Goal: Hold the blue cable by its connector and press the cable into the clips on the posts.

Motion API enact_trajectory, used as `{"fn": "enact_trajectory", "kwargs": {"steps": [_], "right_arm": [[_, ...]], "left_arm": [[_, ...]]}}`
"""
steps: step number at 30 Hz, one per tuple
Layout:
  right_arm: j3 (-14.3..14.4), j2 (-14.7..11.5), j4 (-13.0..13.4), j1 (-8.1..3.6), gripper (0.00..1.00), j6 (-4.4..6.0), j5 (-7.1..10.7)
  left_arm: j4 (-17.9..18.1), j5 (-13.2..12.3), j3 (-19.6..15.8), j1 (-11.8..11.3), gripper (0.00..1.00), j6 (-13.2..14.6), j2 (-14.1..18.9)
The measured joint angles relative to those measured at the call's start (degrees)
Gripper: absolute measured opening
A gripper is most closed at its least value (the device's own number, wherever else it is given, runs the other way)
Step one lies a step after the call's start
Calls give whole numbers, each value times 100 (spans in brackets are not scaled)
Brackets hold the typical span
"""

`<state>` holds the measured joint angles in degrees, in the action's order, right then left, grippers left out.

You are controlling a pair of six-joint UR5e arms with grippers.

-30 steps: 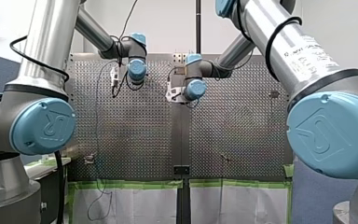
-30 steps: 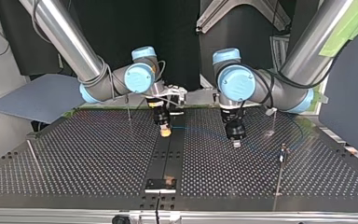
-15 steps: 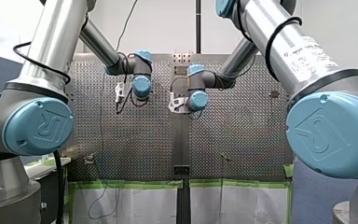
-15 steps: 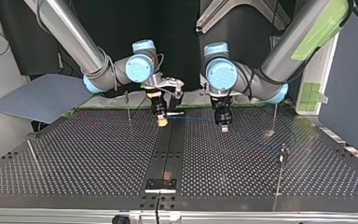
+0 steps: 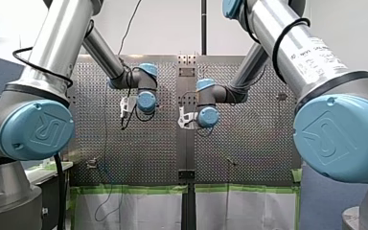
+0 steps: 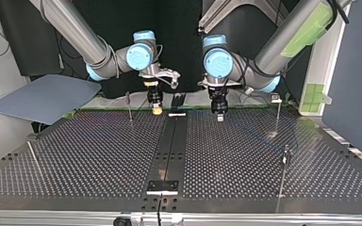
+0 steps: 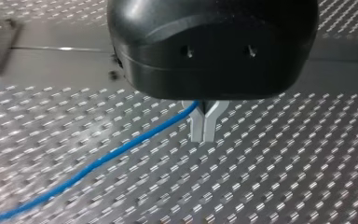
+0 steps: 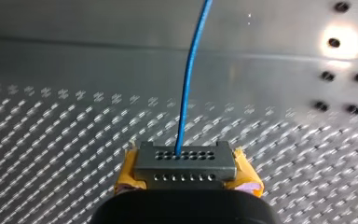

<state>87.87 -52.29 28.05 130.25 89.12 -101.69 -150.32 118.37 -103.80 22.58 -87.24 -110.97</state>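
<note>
My right gripper (image 8: 187,178) has its yellow pads (image 8: 126,179) clamped on the grey connector (image 8: 185,161). The blue cable (image 8: 190,84) runs out ahead of it, over the perforated table (image 7: 284,177). My left gripper (image 7: 203,125) has its metal fingers (image 7: 196,127) drawn together, and the cable seems pinched at their root. I judge this the carrying step, with no clip engaged. Next, the span must be lined up over a post (image 6: 278,117) and pressed down.

My left arm's joint cap (image 5: 37,130), far behind its jaws, bears what looks like a UR mark; my right arm's tube print (image 5: 316,55) is unreadable.
</note>
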Motion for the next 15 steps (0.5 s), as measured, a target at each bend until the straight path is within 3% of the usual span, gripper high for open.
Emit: {"fn": "enact_trajectory", "kwargs": {"steps": [10, 15], "right_arm": [[609, 3, 419, -83, 0, 16, -196], [875, 4, 665, -137, 0, 152, -229]], "left_arm": [[487, -5, -254, 301, 0, -99, -457], [788, -13, -451, 423, 0, -123, -529]]}}
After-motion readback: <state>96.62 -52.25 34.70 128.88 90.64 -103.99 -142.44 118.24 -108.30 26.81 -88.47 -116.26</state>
